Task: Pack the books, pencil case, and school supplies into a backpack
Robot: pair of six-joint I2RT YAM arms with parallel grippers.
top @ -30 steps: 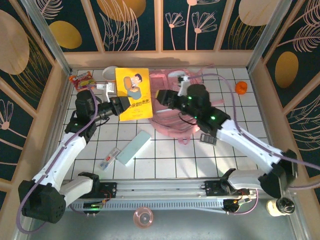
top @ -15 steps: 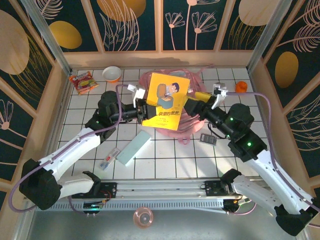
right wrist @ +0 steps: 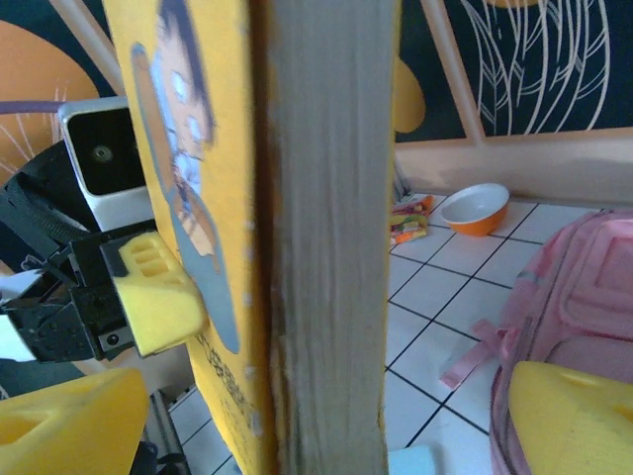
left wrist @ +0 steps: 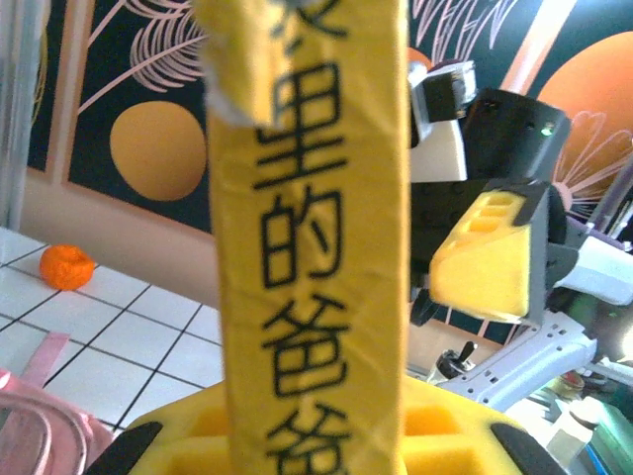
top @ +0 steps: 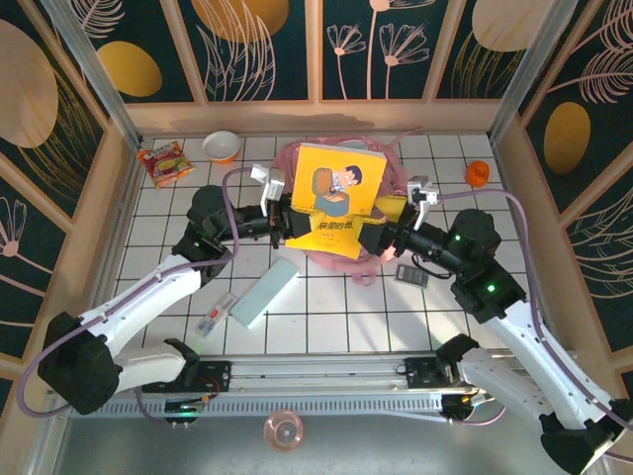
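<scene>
Yellow foam on the left gripper (top: pixel 280 220) is being pressed together onto the left edge of the book (top: pixel 334 201), which is being held upright in the air just above the pink backpack (top: pixel 388 154). At the book's right edge the right gripper (top: pixel 384 230) is being held with its jaws apart, nothing clamped. The step is being judged as regripping the book above the backpack. It is best being done slowly, with the thin cover guarded against bending in a one-sided grip and the free right gripper being used to take hold of the book. The opening itself is being hidden by the book. Across the tabletop (top: pixel 326 309) the following are being counted: one snack packet (top: pixel 164 161), one bowl (top: pixel 221 145), one clear packet (top: pixel 218 313), one pencil case (top: pixel 267 293), one book, one backpack, one grey gadget (top: pixel 410 274) and one small orange object (top: pixel 478 174).
</scene>
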